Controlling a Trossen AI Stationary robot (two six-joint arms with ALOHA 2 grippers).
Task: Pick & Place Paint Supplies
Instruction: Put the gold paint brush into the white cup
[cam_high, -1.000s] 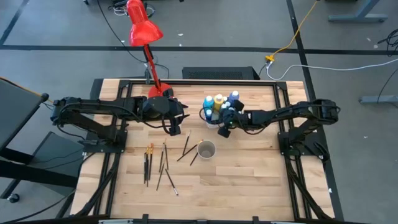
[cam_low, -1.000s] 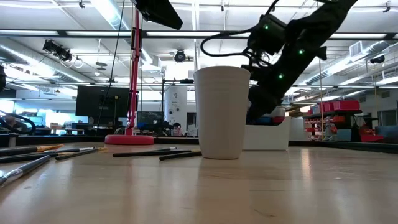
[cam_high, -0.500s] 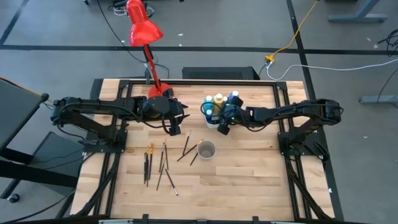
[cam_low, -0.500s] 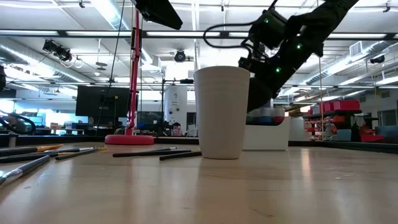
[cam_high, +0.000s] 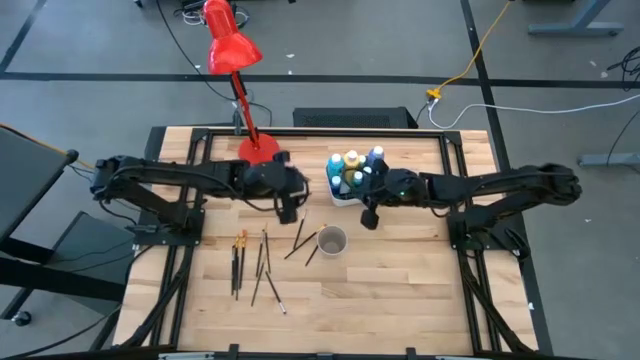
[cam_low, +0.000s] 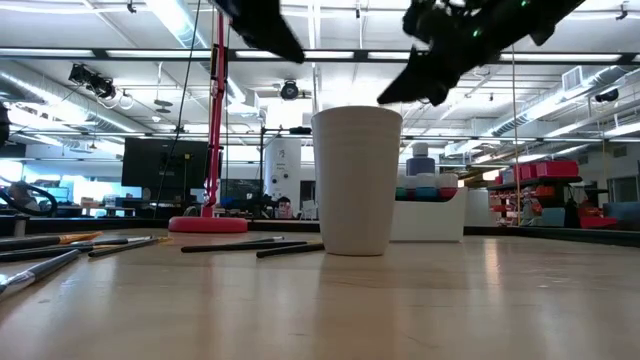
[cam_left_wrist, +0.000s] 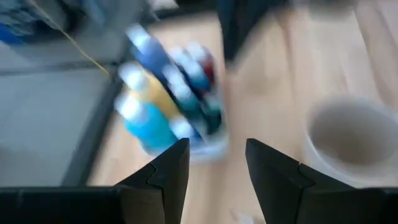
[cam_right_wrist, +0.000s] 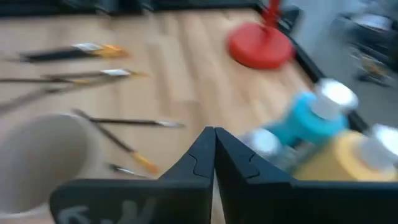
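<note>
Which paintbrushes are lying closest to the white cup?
The two dark-handled brushes right beside the white cup, on its left-arm side. The other brushes lie together farther off toward the table's left.

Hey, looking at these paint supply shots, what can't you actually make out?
- Inside of the white cup in the low view: only its wall shows there.
- Exact number of paint bottles: they crowd together in the high view and are blurred in both wrist views.
- Brushes: bristle ends too small in the high view.
- Bottle labels: unreadable everywhere.
</note>
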